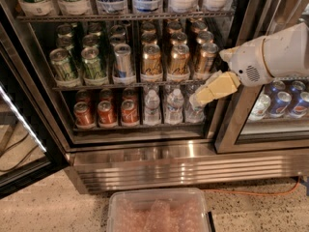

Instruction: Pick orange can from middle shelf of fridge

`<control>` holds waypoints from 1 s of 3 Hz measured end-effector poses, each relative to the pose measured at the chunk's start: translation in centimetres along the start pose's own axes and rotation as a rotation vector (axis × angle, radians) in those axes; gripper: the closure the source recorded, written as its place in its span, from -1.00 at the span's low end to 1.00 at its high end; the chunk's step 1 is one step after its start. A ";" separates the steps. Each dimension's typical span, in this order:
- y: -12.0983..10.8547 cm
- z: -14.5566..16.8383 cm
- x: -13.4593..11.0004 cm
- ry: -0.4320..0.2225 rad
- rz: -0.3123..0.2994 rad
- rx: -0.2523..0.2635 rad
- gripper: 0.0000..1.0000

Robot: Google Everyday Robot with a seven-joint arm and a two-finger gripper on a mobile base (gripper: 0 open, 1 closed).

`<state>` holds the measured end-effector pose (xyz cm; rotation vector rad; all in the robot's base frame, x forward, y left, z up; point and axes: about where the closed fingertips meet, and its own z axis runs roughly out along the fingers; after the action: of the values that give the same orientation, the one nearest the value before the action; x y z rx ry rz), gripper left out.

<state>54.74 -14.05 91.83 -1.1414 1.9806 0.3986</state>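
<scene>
**Hand at the right edge of the opening, orange can not grasped**

Camera view:
- The fridge has a brushed stainless frame, a ribbed steel base grille and black door frames. The left door is swung open, with a lit strip along its edge.
- The middle shelf is a thin dark wire rack. From the left it carries green cans, one column of silver-blue cans, then three columns of slim copper-orange cans with silver tops.
- The orange can at the front of the right column is upright and close to the black door post. Same-type cans are packed on its left and behind it. Its front is unobstructed.
- The rack below holds short red cans on the left and clear water bottles on the right.
- The hand is cream-coloured and tapered, on a white rounded arm that comes in from the right. It angles down and left. Its tip overlaps the rightmost water bottle, and it sits below and to the right of the orange can, apart from it.
- The hand is open, and nothing is visibly held.
- A frosted clear plastic bin sits on the speckled floor in front of the grille.
</scene>
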 end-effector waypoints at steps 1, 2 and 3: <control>0.2 0.6 0.2 -0.006 0.019 -0.025 -1.00; -1.1 3.0 1.5 -0.014 0.120 0.005 -1.00; -3.5 5.6 1.8 -0.058 0.222 0.104 -1.00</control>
<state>59.89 -13.62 87.28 -0.8397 2.0582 0.4328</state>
